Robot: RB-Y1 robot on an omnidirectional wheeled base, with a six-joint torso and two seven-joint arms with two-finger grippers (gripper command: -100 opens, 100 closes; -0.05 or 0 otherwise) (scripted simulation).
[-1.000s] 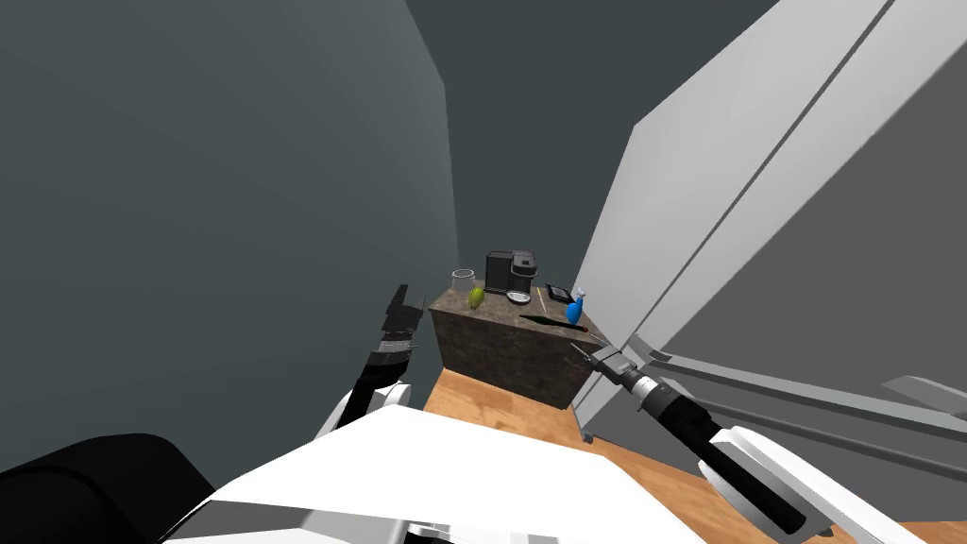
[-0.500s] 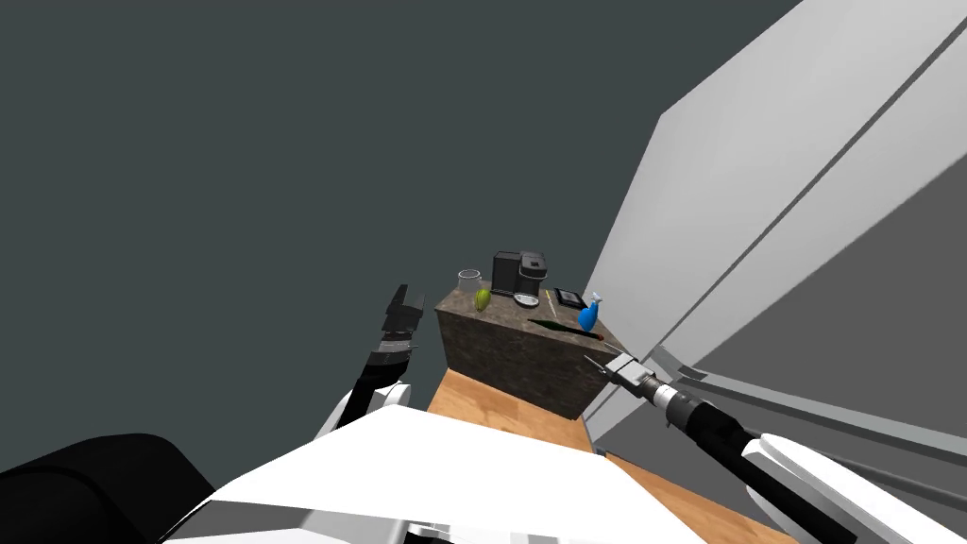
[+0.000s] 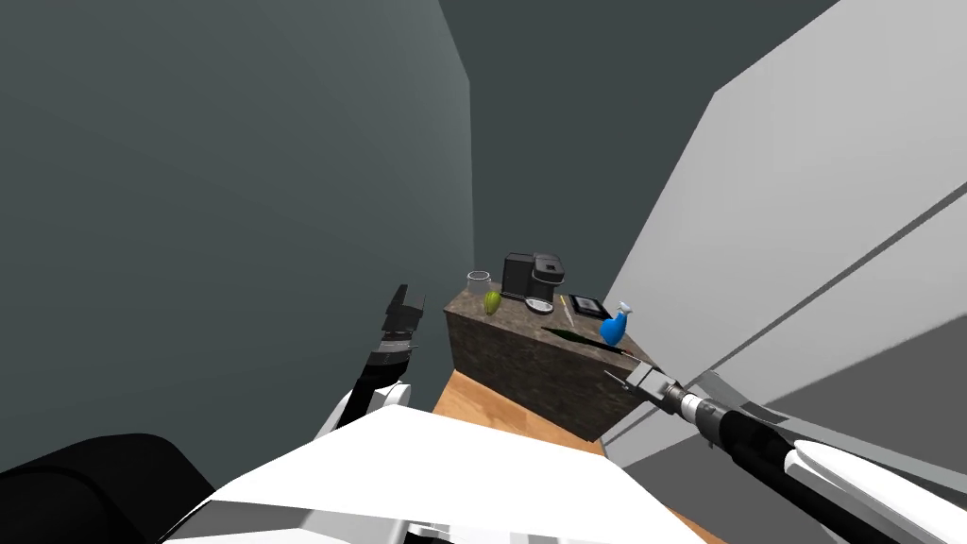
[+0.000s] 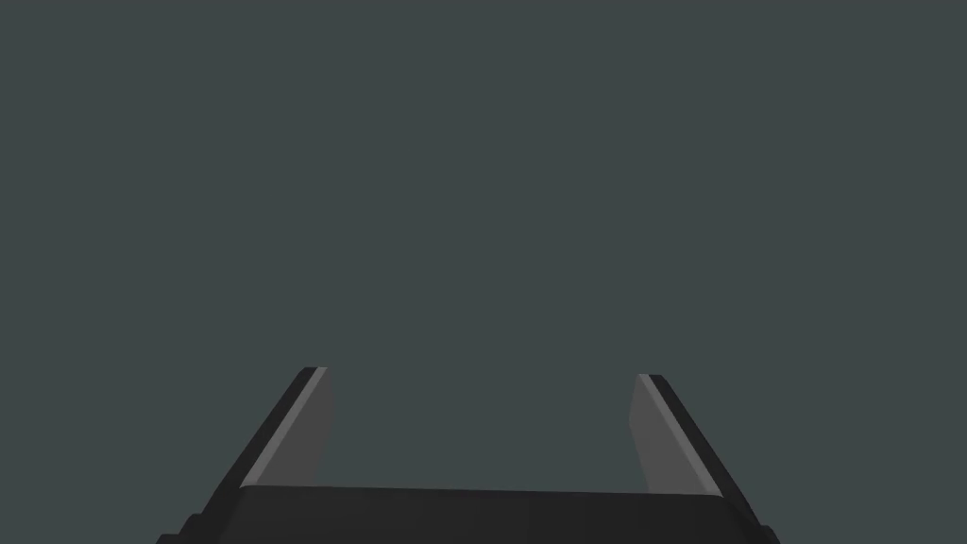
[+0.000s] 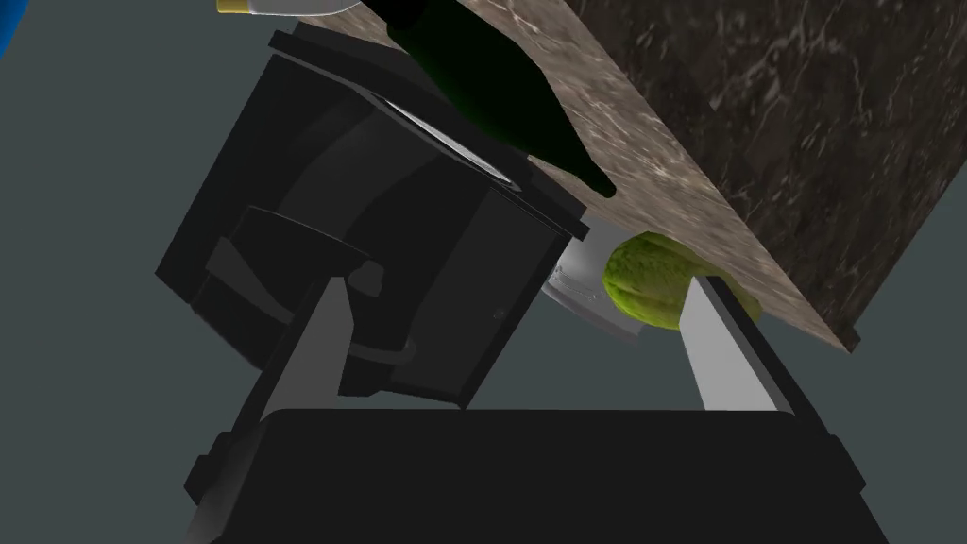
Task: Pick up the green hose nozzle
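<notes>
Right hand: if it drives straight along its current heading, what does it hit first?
The right hand would probably meet the black coffee machine, centred between its open fingers; the yellow-green fruit sits off-line by one finger. Depth unclear.

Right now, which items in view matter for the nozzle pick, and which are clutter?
Job: long dark green tapered hose nozzle on the dark stone-patterned counter; right gripper, open, by the counter's near corner.
Lying about: black coffee machine; clear glass jar; yellow-green ribbed oval fruit; blue bottle with a white top; flat black tray; left gripper, open, beside the counter.
</notes>
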